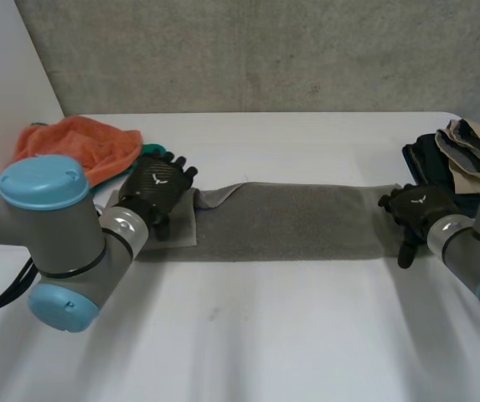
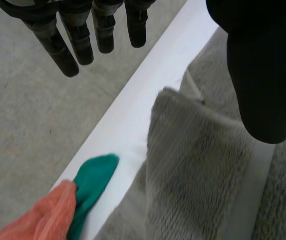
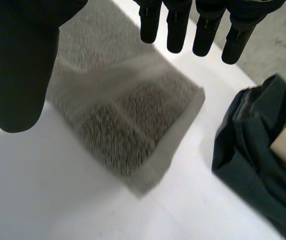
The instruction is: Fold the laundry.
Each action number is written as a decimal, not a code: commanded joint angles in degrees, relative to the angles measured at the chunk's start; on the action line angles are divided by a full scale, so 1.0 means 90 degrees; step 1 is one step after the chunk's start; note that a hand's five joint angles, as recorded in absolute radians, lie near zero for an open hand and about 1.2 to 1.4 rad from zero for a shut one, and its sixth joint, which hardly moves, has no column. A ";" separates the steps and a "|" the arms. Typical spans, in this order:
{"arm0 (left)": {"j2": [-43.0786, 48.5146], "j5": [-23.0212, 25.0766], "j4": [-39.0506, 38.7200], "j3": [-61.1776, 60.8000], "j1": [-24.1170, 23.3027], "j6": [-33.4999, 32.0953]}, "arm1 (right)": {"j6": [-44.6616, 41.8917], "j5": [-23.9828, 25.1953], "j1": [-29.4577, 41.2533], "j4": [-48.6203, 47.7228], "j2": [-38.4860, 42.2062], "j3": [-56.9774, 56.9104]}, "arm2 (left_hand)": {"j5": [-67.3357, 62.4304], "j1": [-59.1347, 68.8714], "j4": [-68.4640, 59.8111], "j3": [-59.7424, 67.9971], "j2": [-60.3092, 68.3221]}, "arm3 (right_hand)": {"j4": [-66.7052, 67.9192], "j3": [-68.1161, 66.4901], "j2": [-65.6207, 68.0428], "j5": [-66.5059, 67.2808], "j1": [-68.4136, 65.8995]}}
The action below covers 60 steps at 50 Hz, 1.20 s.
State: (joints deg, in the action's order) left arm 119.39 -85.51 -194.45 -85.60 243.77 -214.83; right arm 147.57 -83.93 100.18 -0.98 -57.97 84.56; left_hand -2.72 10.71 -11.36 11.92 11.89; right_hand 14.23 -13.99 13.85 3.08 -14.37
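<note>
While the grey towel (image 1: 290, 222) lies as a long strip across the middle of the white table (image 1: 248, 335), I record my left hand (image 1: 157, 188) over its left end and my right hand (image 1: 415, 209) over its right end.

Left hand: the fingers (image 2: 65, 47) are straight, the thumb stands well apart from them, and nothing is held. I cannot tell whether the palm touches the cloth.

Right hand: the fingers (image 3: 177, 30) are likewise straight and spread from the thumb, with nothing held, and they are poised over the towel's short edge.

Condition of the item: looped pile with a flat woven band near the right end. I judge it soft, limp and light, with no stiffness of its own. It should sag between two holds and drape wherever it is unsupported. The pile looks grippy rather than slippery, and there is nothing to break.

The left end is not flat. A flap is turned over and one corner is rucked.

Recommended hold: pinch each short end at its corners between thumb and fingers. At the left end, the flap should be smoothed first or both layers taken together.

Hazards: an orange cloth (image 1: 76, 142) and a green cloth (image 1: 157, 153) lie just beside the left end. A dark garment (image 1: 428, 159) with a beige one (image 1: 474, 142) on it lies near the right end. A careless pinch could take one of these along.
</note>
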 commanded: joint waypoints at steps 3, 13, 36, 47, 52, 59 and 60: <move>0.0240 0.0263 0.0102 0.0535 -0.0259 0.0772 | 0.0352 -0.0264 0.0275 -0.0155 -0.0160 0.0048 | 0.0302 -0.0079 0.0151 -0.0213 -0.0210 | 0.0110 -0.0136 0.0152 0.0238 -0.0094; 0.1382 0.0420 0.0326 0.1717 -0.0406 0.1486 | 0.0332 -0.0440 0.0304 -0.0418 -0.0219 0.0204 | 0.0302 -0.0079 0.0151 -0.0213 -0.0210 | -0.0058 0.0032 -0.0016 0.0070 0.0074; 0.2819 -0.0471 0.0630 0.3915 0.1019 0.0237 | -0.0137 -0.0411 0.0470 -0.0819 0.0338 0.0205 | 0.0302 -0.0079 0.0151 -0.0213 -0.0210 | -0.0021 -0.0005 0.0021 0.0107 0.0037; 0.4039 -0.0108 0.0853 0.5867 0.1703 -0.0397 | -0.0137 -0.0528 0.0539 -0.0868 0.0367 0.0185 | 0.0302 -0.0079 0.0151 -0.0213 -0.0210 | 0.0091 -0.0118 0.0133 0.0219 -0.0075; 0.4177 -0.0254 0.1341 0.6240 0.1782 -0.0603 | -0.0127 -0.0528 0.0539 -0.0868 0.0357 0.0214 | 0.0302 -0.0079 0.0151 -0.0213 -0.0210 | 0.0091 -0.0118 0.0133 0.0219 -0.0075; 0.2548 0.0028 0.1899 0.4241 0.1557 0.0655 | -0.0137 -0.0538 0.0509 -0.0868 0.0299 0.0234 | 0.0302 -0.0079 0.0151 -0.0213 -0.0210 | 0.0091 -0.0118 0.0133 0.0219 -0.0075; 0.2149 0.0290 0.1802 0.3609 0.1480 0.1034 | -0.0137 -0.0538 0.0500 -0.0868 0.0289 0.0244 | 0.0302 -0.0079 0.0151 -0.0213 -0.0210 | 0.0091 -0.0118 0.0133 0.0219 -0.0075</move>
State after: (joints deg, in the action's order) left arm 151.39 -87.17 -179.43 -35.71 259.16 -216.00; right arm 146.38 -88.74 104.92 -8.80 -54.96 86.56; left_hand -2.72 10.71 -11.36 11.92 11.89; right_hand 14.11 -13.78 13.72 2.96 -14.36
